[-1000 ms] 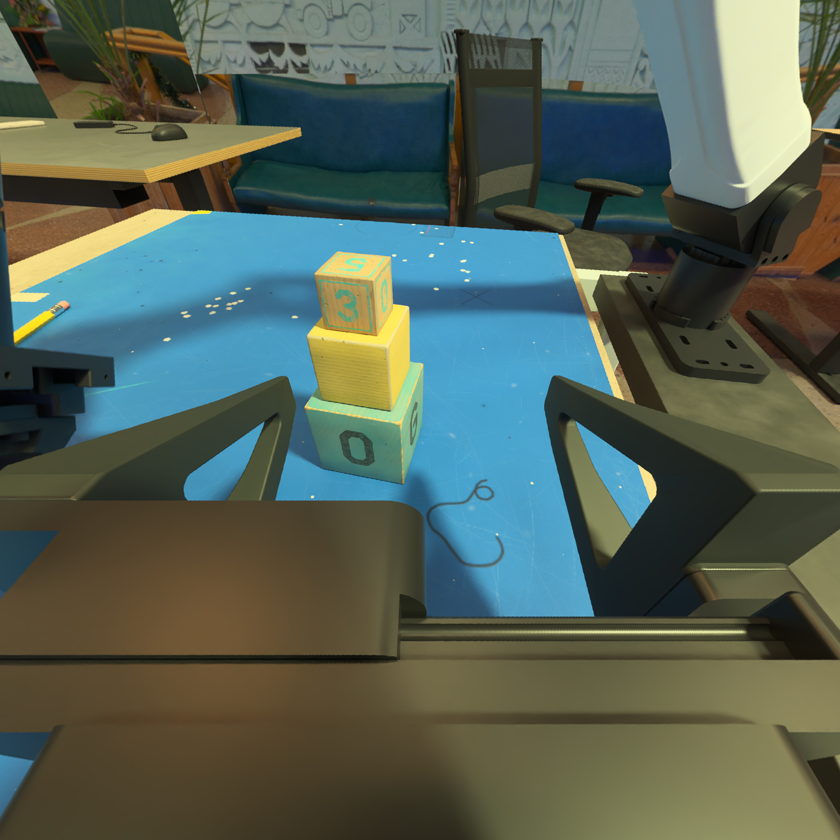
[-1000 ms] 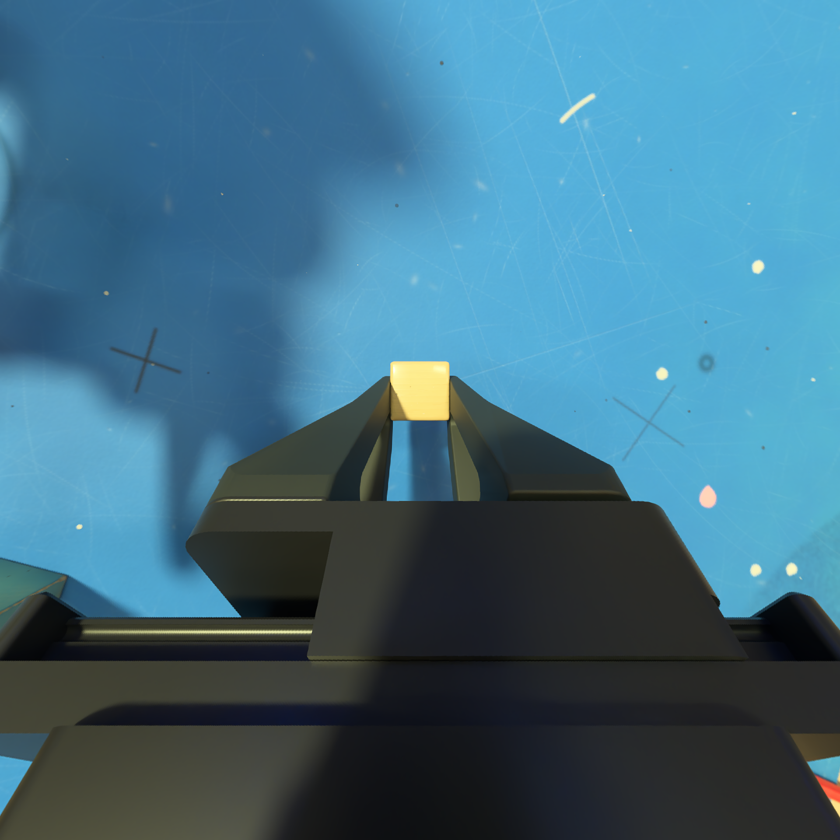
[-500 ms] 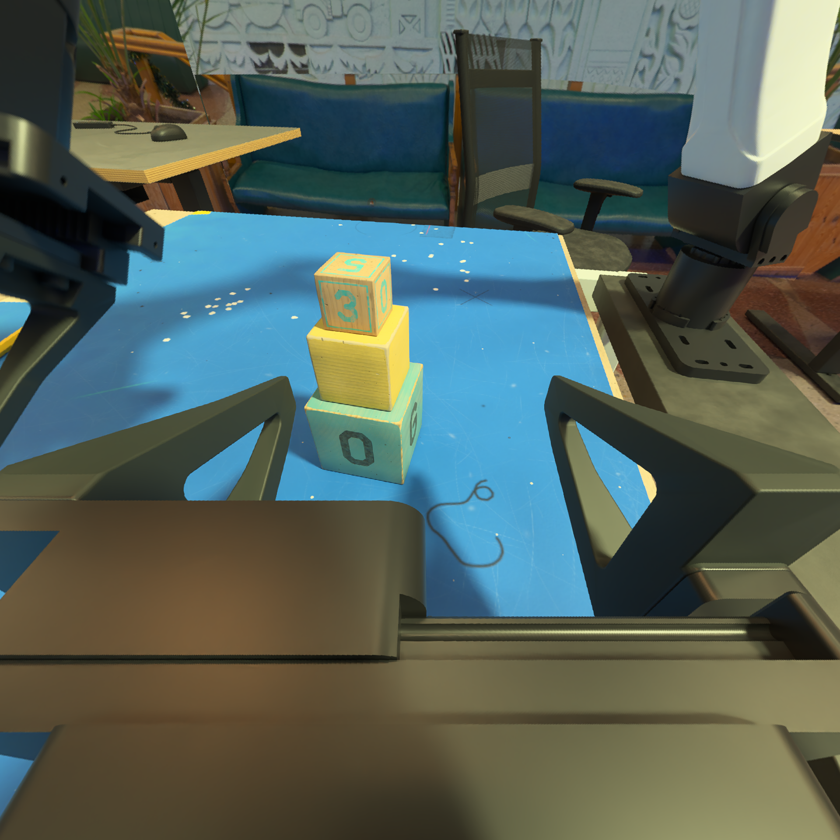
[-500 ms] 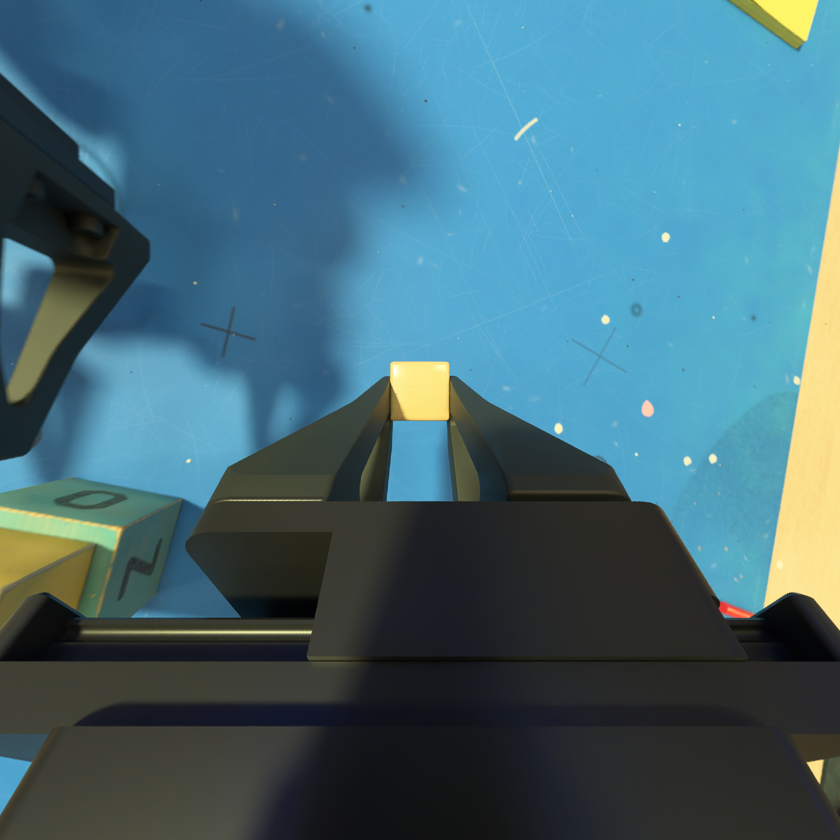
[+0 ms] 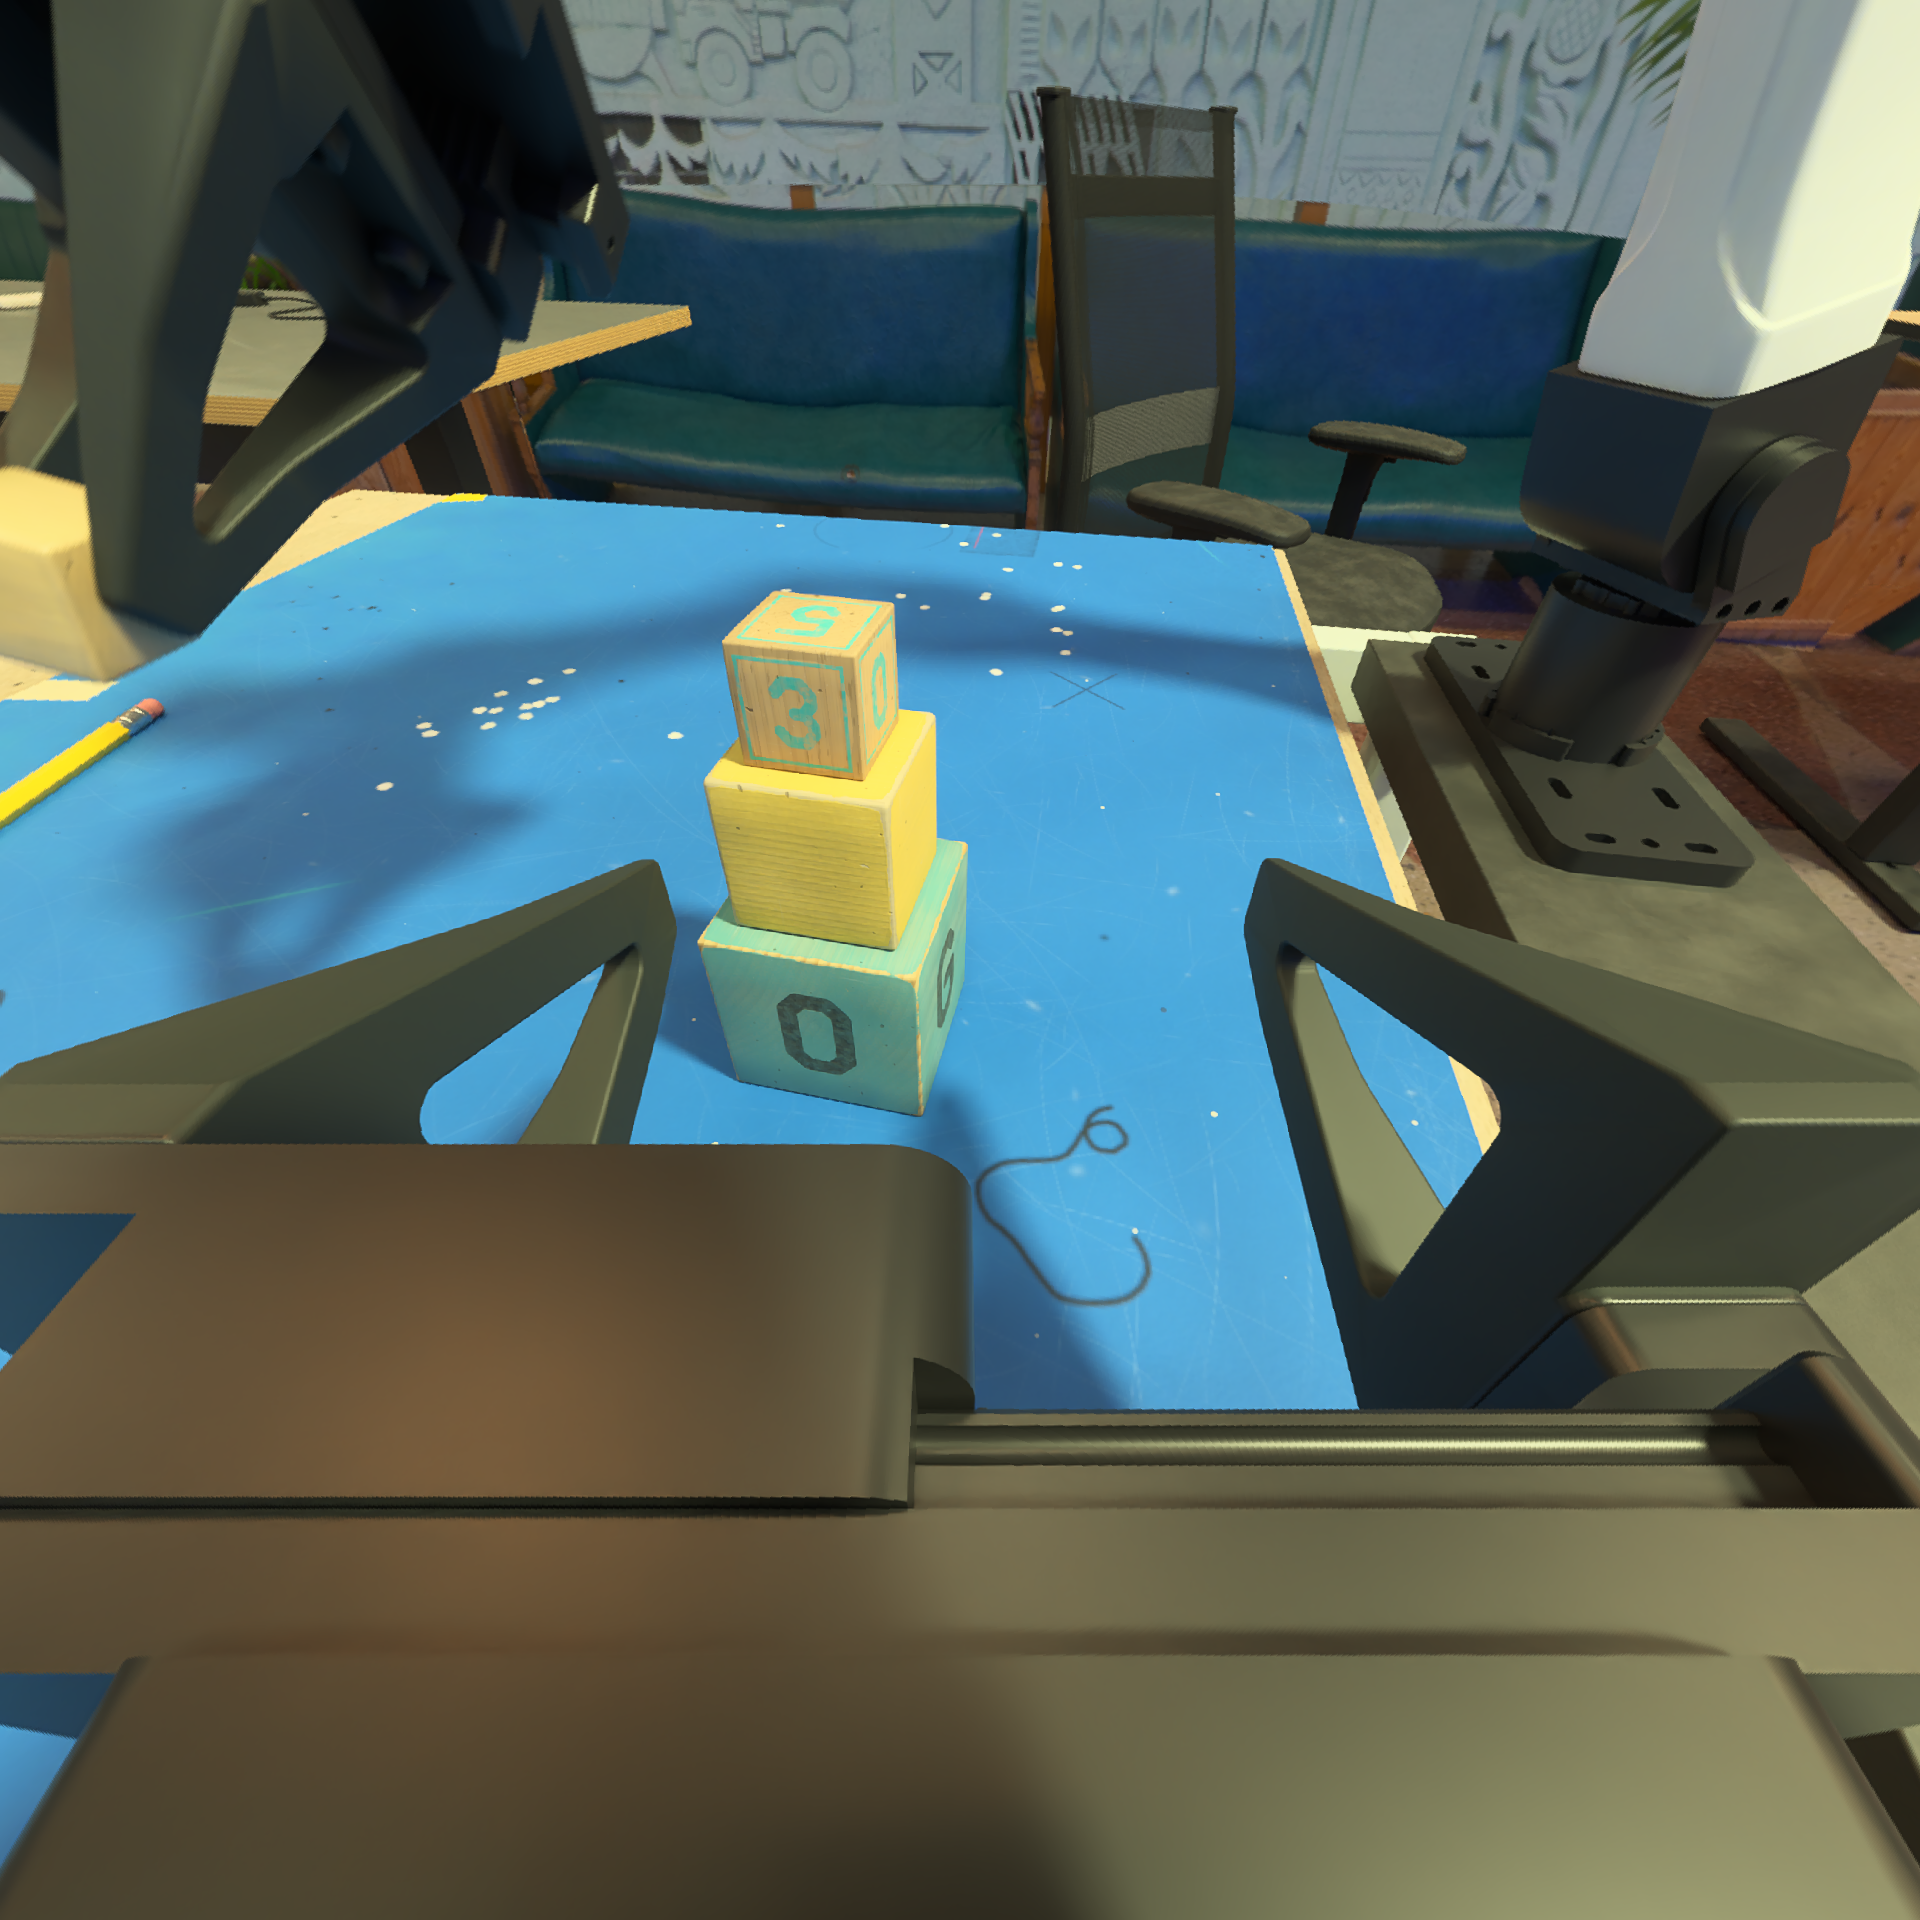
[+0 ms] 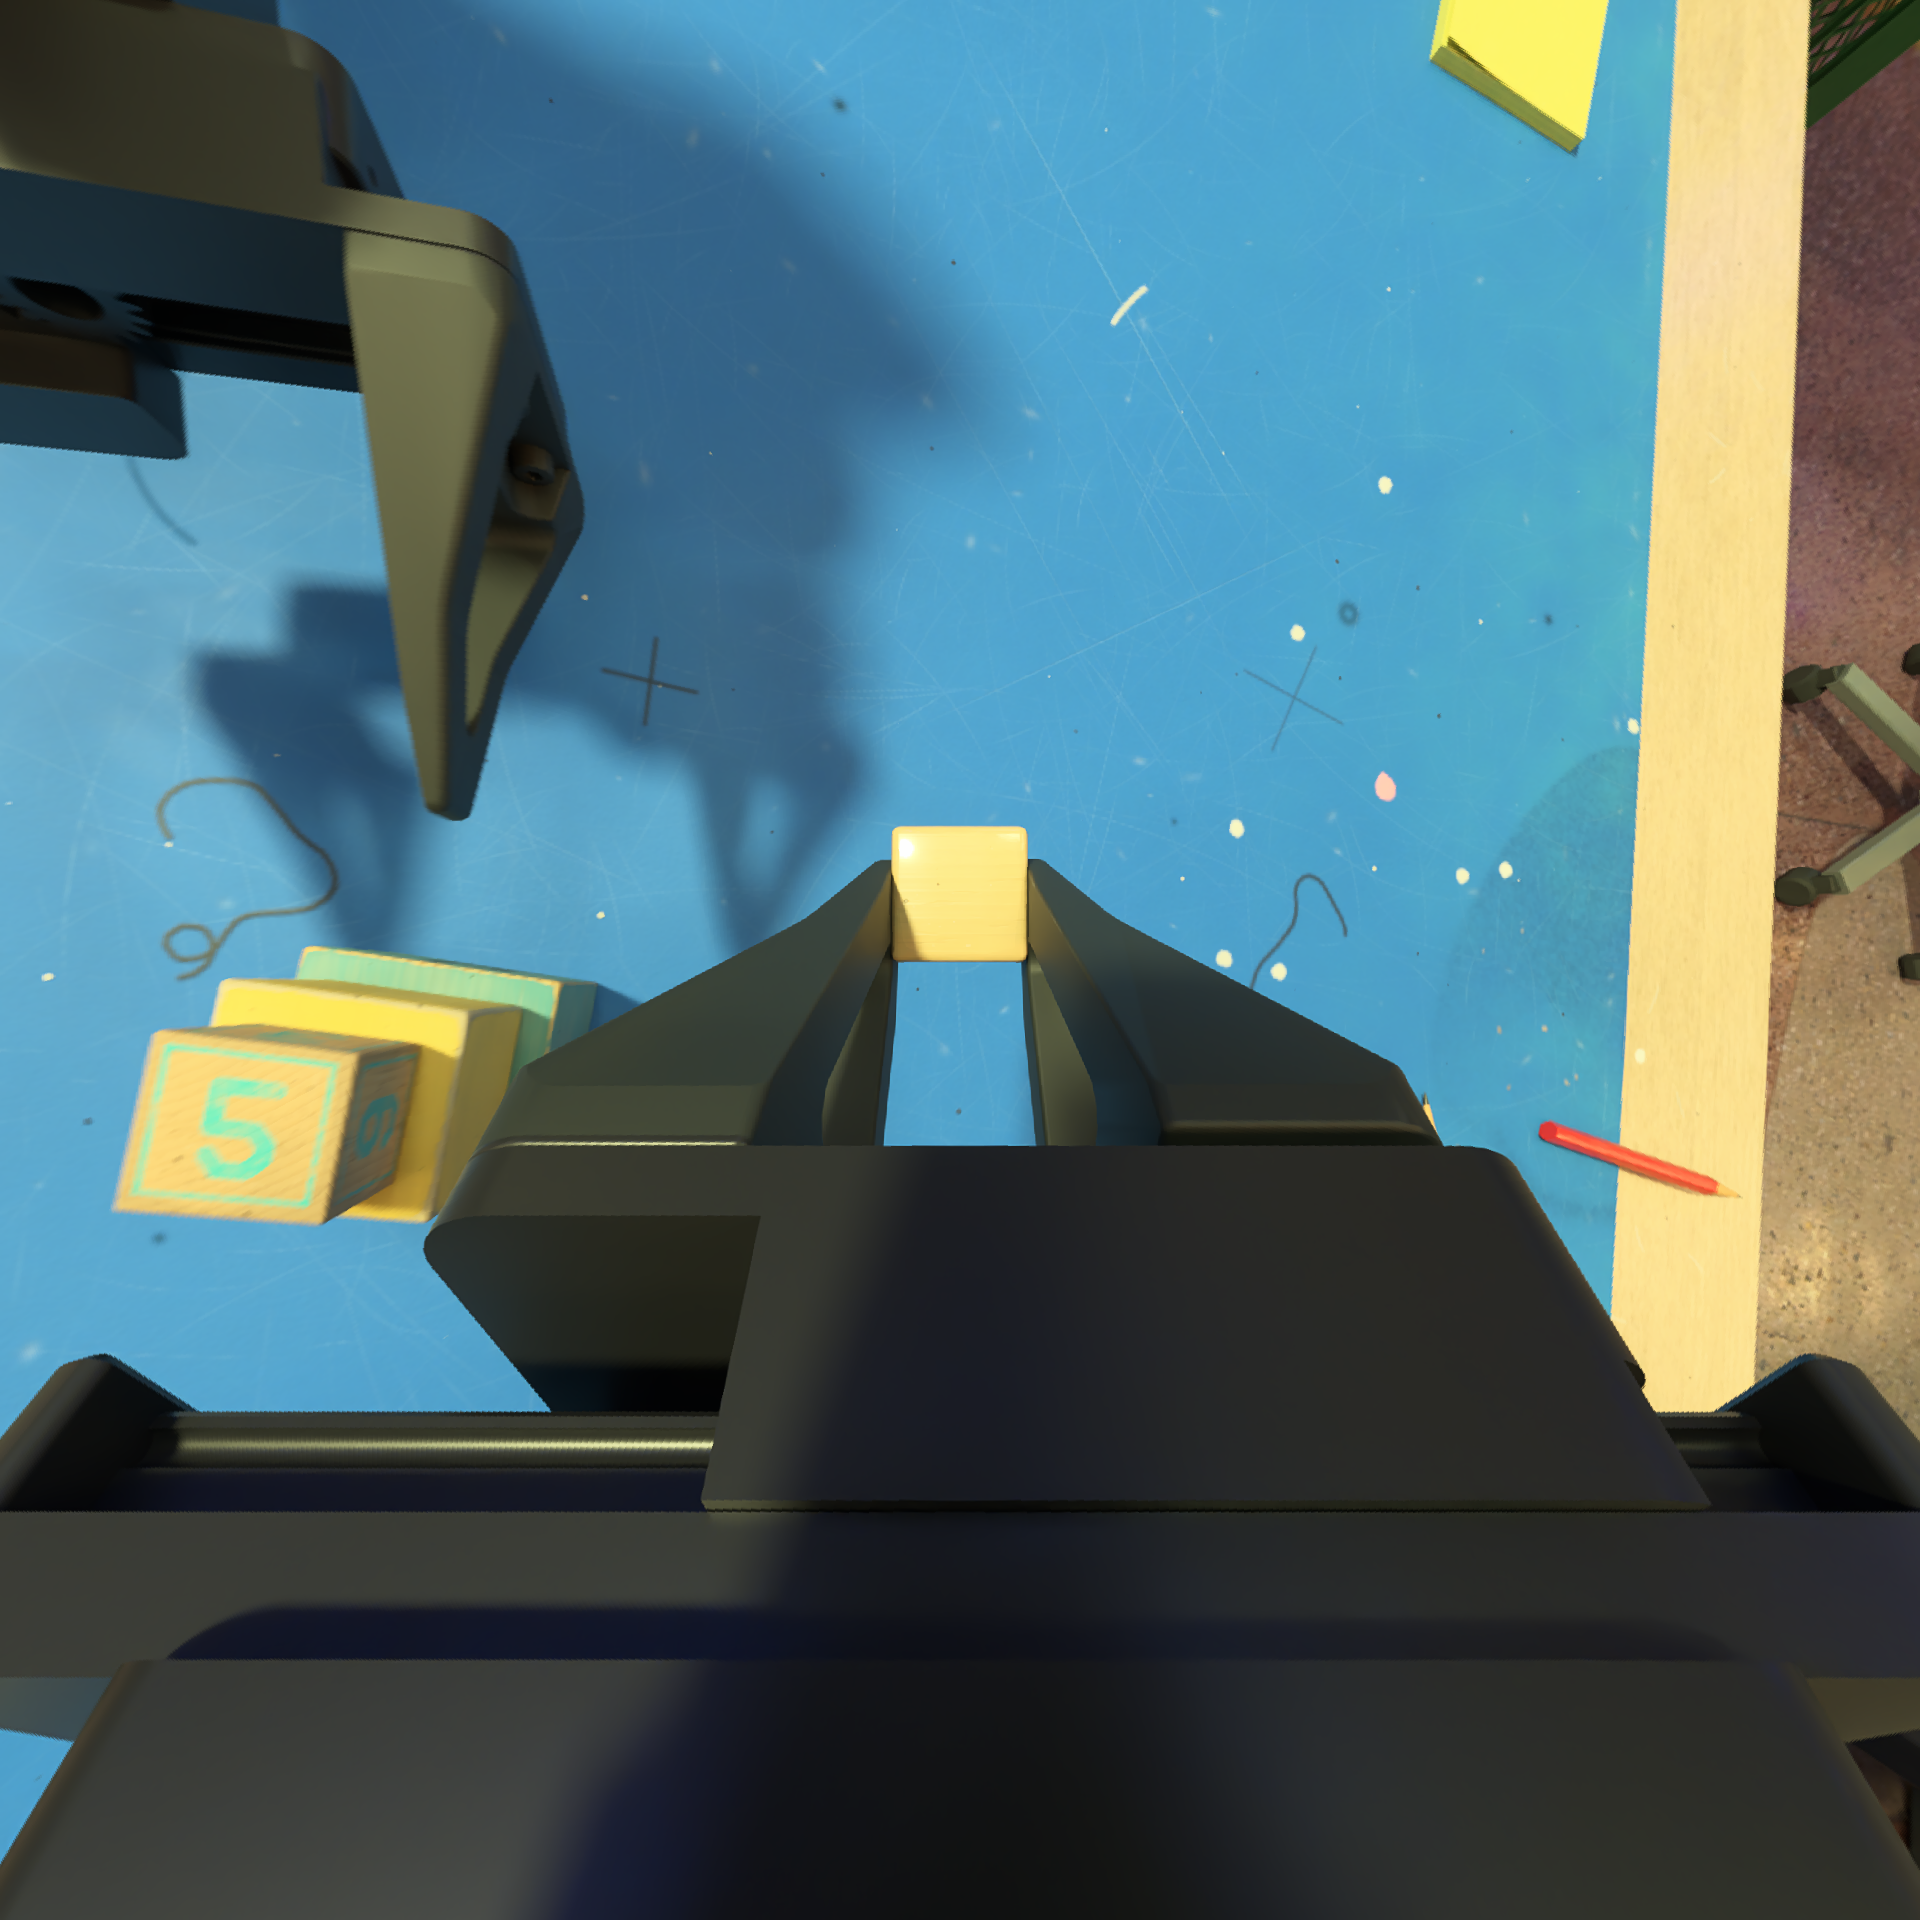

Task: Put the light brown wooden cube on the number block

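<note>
A stack of three blocks stands on the blue mat: a small wooden number block (image 5: pixel 808 686) with teal digits on top, a yellow cube (image 5: pixel 821 831) in the middle, a mint green block (image 5: pixel 831 1013) at the bottom. My left gripper (image 5: pixel 956 935) is open, low, with the stack ahead of its fingertips. My right gripper (image 6: pixel 958 899) is shut on the light brown wooden cube (image 6: pixel 958 894), high above the mat, to the right of the stack (image 6: pixel 260 1122) in its view. In the left wrist view it hangs at the upper left with the cube (image 5: pixel 47 571).
A yellow pencil (image 5: pixel 73 758) lies on the mat at the left. A red pencil (image 6: pixel 1631 1158) lies at the mat's right edge, a yellow pad (image 6: pixel 1517 62) at the far corner. The right arm's base (image 5: pixel 1621 727) stands off the mat. The left gripper's finger (image 6: pixel 457 520) shows near the stack.
My right gripper has risen higher with the cube, and the stack has come into its view at the lower left. The left gripper and the stack have not moved.
</note>
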Motion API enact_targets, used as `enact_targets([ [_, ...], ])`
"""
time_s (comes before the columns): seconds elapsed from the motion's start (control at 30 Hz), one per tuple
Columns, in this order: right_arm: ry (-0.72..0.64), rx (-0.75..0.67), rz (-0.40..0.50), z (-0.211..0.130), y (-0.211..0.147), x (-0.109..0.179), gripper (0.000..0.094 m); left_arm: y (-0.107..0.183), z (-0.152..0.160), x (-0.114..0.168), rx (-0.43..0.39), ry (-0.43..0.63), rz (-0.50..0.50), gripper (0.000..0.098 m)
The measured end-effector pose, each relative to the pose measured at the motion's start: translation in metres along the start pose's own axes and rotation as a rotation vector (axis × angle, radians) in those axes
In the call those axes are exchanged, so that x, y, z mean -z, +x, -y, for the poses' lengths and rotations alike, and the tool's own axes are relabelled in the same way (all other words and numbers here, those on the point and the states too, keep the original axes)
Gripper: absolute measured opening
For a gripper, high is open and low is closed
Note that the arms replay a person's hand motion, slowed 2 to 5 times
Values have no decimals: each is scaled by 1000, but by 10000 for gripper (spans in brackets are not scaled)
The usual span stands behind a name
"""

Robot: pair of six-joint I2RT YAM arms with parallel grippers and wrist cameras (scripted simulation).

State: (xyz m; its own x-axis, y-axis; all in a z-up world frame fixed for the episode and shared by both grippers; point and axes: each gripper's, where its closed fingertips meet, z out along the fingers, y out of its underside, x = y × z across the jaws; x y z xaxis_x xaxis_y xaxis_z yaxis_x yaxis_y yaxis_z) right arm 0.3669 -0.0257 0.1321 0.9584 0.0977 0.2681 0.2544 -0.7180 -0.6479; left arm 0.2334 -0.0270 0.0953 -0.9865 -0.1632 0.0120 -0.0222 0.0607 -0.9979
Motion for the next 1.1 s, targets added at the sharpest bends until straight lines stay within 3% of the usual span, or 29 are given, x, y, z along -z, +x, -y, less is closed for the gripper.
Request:
enact_targets([
  [0.47, 18, -53, -40, 0, -26, 46, 199, 0, -1, 0, 2, -2, 0, 940],
  [1.1, 7, -95, -56, -1, -60, 68, 199, 0, -1, 0, 2, -2, 0, 940],
])
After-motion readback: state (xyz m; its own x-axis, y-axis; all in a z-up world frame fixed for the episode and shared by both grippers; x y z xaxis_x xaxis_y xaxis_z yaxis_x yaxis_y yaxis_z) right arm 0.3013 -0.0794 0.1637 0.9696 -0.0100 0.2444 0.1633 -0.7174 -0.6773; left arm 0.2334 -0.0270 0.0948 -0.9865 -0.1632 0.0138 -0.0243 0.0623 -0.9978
